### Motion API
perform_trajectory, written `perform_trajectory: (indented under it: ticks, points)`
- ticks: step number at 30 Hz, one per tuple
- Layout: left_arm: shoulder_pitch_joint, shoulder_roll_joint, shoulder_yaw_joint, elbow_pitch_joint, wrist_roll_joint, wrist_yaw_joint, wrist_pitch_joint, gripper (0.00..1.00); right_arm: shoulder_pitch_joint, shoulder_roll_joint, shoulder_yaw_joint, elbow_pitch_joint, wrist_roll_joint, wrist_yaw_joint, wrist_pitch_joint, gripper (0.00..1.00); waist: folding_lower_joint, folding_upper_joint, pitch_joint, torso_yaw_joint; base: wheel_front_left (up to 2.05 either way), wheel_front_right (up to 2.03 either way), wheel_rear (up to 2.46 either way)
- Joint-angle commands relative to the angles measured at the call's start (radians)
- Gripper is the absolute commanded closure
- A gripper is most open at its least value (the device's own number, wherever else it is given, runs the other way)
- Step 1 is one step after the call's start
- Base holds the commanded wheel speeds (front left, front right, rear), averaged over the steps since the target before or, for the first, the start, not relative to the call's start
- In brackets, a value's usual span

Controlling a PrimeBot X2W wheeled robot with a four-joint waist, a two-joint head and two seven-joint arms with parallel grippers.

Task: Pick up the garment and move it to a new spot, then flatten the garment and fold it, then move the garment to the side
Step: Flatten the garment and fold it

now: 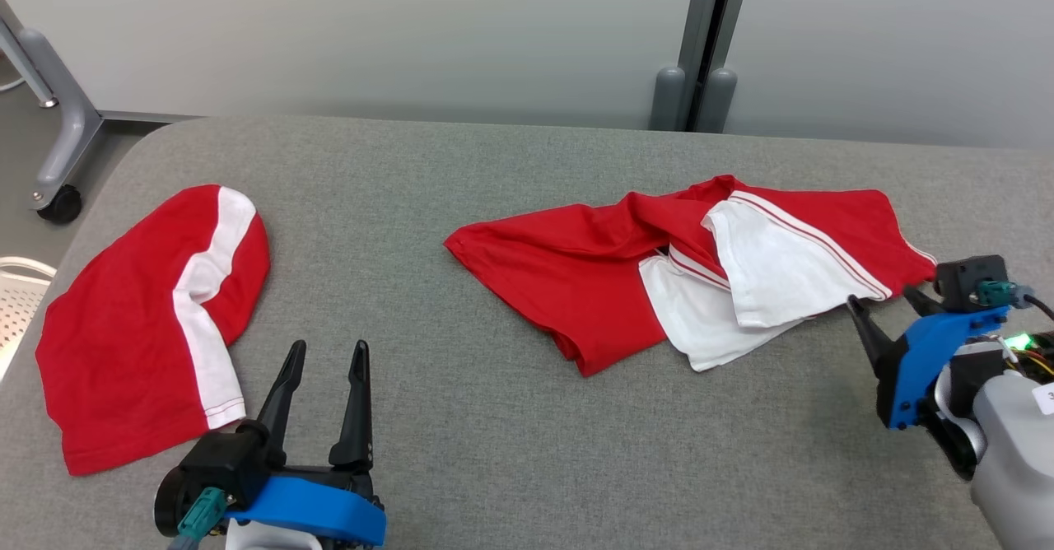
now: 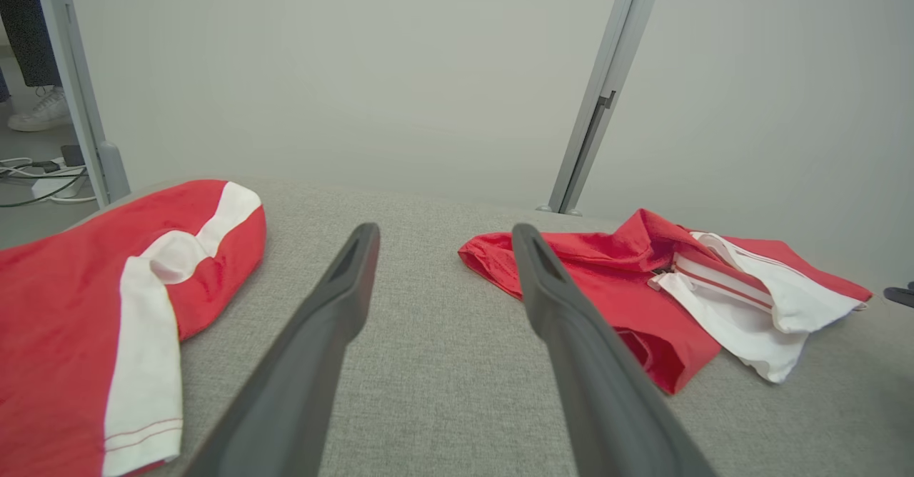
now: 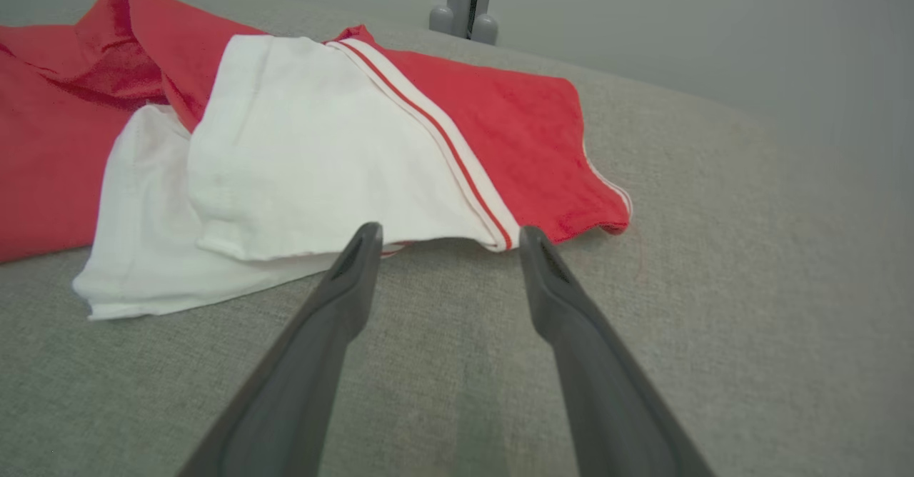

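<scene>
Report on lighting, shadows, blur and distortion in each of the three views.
Head view: soft even light, sharp, faint shadow under the crumpled red-and-white garment on the grey fabric tabletop. Left wrist view: wide-angle stretch, left gripper looms large, soft-edged. Right wrist view: right gripper blurred low down, garment hem crisp, thin shadow beneath it.

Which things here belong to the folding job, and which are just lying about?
Job: crumpled red-and-white garment; right end effector, open beside its edge; left end effector, open, idle; grey table.
Lying about: striped red garment at left, apparently set aside; caster leg.
</scene>
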Motion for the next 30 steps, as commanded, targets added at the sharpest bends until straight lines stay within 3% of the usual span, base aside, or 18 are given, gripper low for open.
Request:
perform_trajectory:
  ticks: [1,5,11,20,30]
  points:
    - [-0.010,-0.001,0.005,-0.004,0.006,-0.005,-0.005,0.00,0.016,0.018,-0.002,-0.017,-0.044,0.000,-0.031,0.00,0.0000,-0.0001,0.005,-0.001,0.00,0.00,0.00]
    - [-0.017,-0.004,0.008,-0.002,0.008,-0.007,-0.005,0.00,0.007,0.060,-0.006,-0.052,-0.154,0.000,-0.061,0.00,0.0000,-0.0001,0.017,-0.003,0.00,0.00,0.00]
    - [-0.029,-0.010,0.007,-0.001,0.012,-0.012,-0.005,0.00,-0.022,0.160,-0.035,-0.094,-0.290,0.000,-0.005,0.00,0.0000,-0.0001,0.034,0.002,0.00,0.00,0.00]
    - [-0.071,-0.027,-0.002,0.006,0.021,-0.024,-0.005,0.00,-0.059,0.218,-0.158,-0.064,-0.538,0.000,0.081,0.00,0.0000,-0.0001,0.086,0.049,0.00,0.00,0.00]
    - [-0.081,-0.038,0.009,0.011,0.033,-0.034,-0.005,0.00,-0.052,0.243,-0.323,-0.038,-0.715,0.000,0.077,0.00,0.0000,-0.0001,0.108,0.075,0.00,0.00,0.00]
